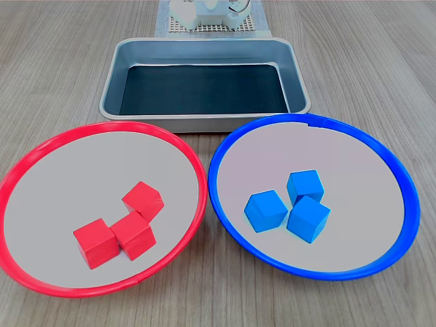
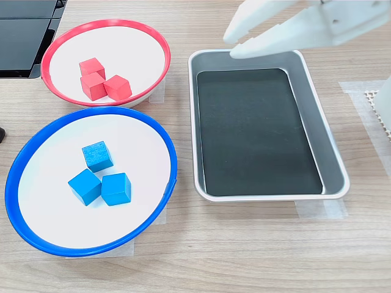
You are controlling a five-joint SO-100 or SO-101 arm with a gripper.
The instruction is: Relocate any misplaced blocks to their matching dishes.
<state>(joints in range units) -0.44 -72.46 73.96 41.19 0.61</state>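
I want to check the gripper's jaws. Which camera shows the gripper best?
The second exterior view: the white gripper hangs over the metal tray, jaws slightly parted and holding nothing. The first exterior view shows only the arm's white base at its top edge, not the gripper.

Two round shallow dishes sit side by side on the wooden desk (image 1: 54,82) in the first exterior view, the red-rimmed dish (image 1: 41,146) on the left and the blue-rimmed dish (image 1: 402,177) on the right. Three small red cubes (image 1: 119,228) cluster inside the former, three small blue cubes (image 1: 289,206) inside the latter. Behind both lies a rectangular metal tray (image 1: 112,75).
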